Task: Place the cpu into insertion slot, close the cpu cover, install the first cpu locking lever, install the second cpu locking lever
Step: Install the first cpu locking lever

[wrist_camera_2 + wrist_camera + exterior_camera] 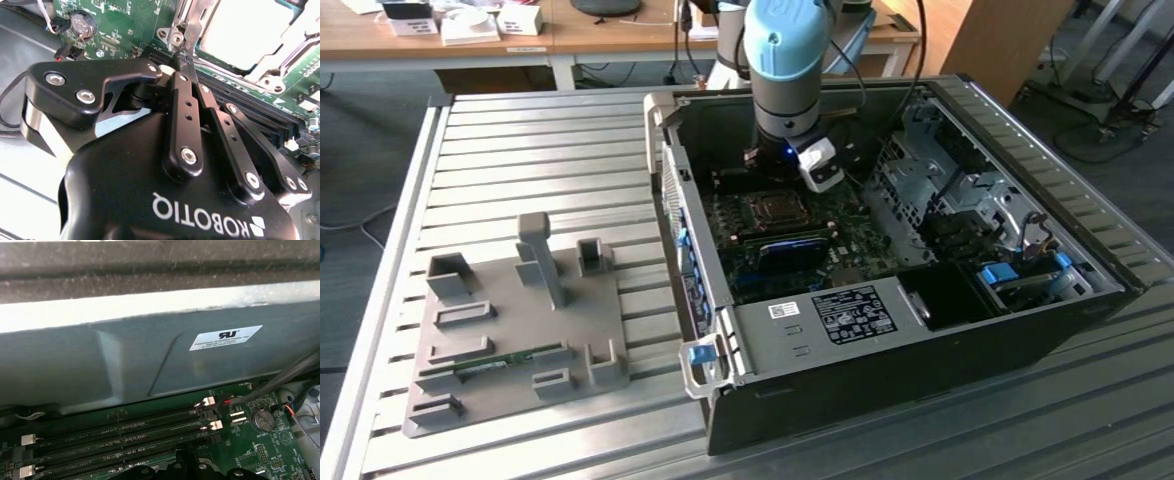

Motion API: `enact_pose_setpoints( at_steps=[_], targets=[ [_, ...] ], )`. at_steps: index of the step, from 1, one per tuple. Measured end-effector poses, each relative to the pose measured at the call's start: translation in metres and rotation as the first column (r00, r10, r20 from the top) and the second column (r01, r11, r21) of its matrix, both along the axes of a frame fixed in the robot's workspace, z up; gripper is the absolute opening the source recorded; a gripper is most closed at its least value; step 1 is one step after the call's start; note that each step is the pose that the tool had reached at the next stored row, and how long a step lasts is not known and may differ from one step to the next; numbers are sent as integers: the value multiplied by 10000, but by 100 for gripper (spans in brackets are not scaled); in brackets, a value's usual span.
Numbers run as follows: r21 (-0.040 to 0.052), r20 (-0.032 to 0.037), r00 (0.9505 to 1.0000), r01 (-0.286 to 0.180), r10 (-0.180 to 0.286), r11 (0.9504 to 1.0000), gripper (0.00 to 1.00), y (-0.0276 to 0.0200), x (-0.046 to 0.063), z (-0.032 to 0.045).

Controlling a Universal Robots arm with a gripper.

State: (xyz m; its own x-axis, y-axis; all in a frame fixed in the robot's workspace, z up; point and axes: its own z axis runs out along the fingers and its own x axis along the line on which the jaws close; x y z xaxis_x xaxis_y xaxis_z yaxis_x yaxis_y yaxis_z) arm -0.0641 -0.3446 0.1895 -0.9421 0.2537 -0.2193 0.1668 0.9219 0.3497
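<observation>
Inside the open computer case, my gripper hangs just behind the processor socket on the motherboard. In the second wrist view the gripper is shut, its black fingers meeting in a point. That point touches the foot of a thin metal locking lever at the socket's corner. The cpu lies in the socket with its silvery top showing. The cpu cover lies flat around it as a metal frame. I cannot tell whether the lever is latched.
Black memory slots and a coin battery lie beside the socket, close under the case wall. A drive cage and cables fill the case on the exterior view's right. A grey parts fixture stands on the slatted table.
</observation>
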Motion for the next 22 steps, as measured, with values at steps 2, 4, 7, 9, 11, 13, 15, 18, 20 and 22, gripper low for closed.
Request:
enact_pose_setpoints(
  at_steps=[2,4,7,9,11,13,15,18,20,22],
  targets=[
    [-1,0,10000,-1,1,10000,11,0,-1,-1],
    [1,3,10000,0,0,10000,11,1,-3,-6],
    [1,16,10000,1,-1,10000,11,1,-9,-20],
    [0,20,10000,0,0,10000,11,0,-13,-24],
    [1,20,10000,-1,1,10000,11,0,-15,-26],
    [15,25,10000,0,0,10000,11,1,-16,-30],
    [25,30,10000,0,0,10000,11,1,-17,-33],
    [37,39,10000,0,0,10000,11,0,-18,-42],
    [69,53,10000,0,-1,10000,11,0,-19,-49],
    [85,65,10000,1,-2,10000,11,1,-20,-52]
  ],
)
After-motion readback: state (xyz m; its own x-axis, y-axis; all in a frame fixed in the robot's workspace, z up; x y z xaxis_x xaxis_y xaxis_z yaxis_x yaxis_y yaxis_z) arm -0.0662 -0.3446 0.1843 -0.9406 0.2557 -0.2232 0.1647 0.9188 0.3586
